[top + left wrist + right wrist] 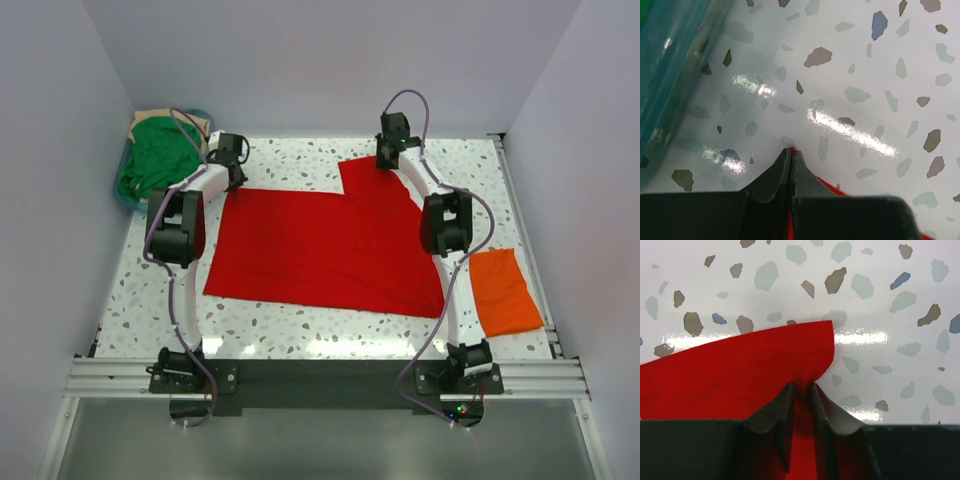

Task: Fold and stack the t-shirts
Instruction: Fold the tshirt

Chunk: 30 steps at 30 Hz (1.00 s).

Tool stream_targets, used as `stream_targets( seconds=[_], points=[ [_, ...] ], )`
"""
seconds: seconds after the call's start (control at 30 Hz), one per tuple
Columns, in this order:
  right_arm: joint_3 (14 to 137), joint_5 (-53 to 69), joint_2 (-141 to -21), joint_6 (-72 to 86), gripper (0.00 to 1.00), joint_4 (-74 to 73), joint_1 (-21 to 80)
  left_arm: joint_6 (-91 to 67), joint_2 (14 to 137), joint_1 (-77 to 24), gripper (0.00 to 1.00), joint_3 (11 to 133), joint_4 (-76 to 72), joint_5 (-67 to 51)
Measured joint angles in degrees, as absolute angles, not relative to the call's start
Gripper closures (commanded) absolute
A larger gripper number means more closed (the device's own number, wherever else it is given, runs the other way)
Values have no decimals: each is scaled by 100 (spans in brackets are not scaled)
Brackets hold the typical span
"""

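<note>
A bright red t-shirt [320,250] lies spread flat in the middle of the speckled table. My left gripper [236,150] is at its far left corner. In the left wrist view the left gripper [791,150] is shut on a thin edge of the red t-shirt [830,186]. My right gripper [388,155] is at the far edge of the raised sleeve part. In the right wrist view the right gripper [801,386] is closing on a puckered fold of the red t-shirt [740,370] near its rounded corner. An orange t-shirt [505,292] lies folded at the right.
A teal basket [125,190] stands at the far left corner and holds a green t-shirt [160,155] and a tan one [150,120]. The basket wall [670,65] is close to the left of my left gripper. White walls enclose the table on three sides.
</note>
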State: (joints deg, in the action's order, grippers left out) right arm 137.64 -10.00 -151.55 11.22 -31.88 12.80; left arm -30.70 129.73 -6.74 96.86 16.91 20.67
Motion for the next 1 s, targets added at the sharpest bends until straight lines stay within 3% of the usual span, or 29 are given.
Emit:
stream_targets(
  seconds=[0.27,1.0],
  points=[
    [13594,-1020,-15076,1122,100,-3002,1317,-3072,12973,-672,100,9686,1671,2018],
    [14153,-1096,-15058,998,100,-2279,1116,-3083,13056,-294,100,10593,1535,1750]
  ],
)
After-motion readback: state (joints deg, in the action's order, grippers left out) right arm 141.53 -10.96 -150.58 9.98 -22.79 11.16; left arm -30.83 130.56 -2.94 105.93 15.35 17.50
